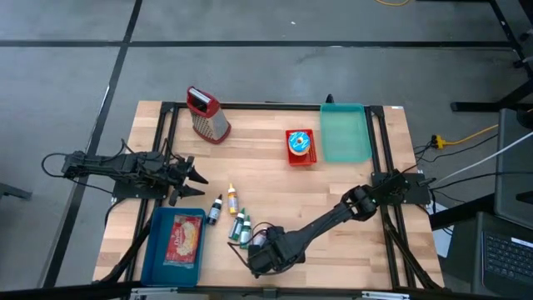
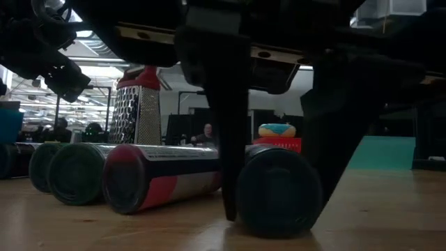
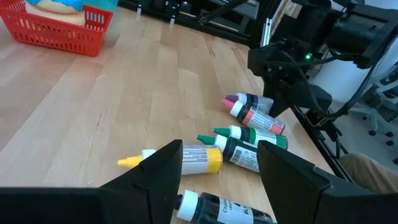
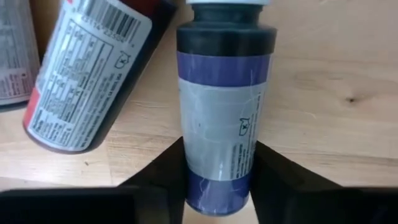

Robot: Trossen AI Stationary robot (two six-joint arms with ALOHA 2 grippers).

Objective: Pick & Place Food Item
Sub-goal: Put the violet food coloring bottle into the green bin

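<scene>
The right gripper [image 4: 214, 163] is down at the near middle of the light wooden table [image 1: 333, 192], its two dark fingers [image 4: 160, 171] pressed against either side of a small purple-banded bottle with a grey label [image 4: 224, 106]. The bottle lies flat on the table between the fingers, so the grip is closed on it; it does not appear lifted. In the low view the same bottle shows end-on as a dark round base [image 2: 277, 189] resting on the wood between the two fingers.

Just beside it lies a red-banded bottle with a barcode label [image 4: 87, 74], also on its side. Further small colouring bottles lie in a loose cluster left of these: two green-capped bottles [image 3: 249, 138], a yellow-capped bottle [image 3: 180, 158] and a black bottle [image 3: 217, 205].

The left gripper [image 3: 217, 165] hovers above the left middle of the table, fingers spread apart and holding nothing.

A blue rectangular tray holding a flat packaged food item [image 1: 154, 250] sits at the near left corner. A metal box grater with a red handle [image 1: 206, 115] stands at the far left. A red plastic basket containing a blue-iced doughnut [image 1: 301, 147] sits at the far middle, and an empty-looking teal rectangular tray [image 1: 345, 133] lies just right of it, touching or nearly so; which cannot be told.
</scene>
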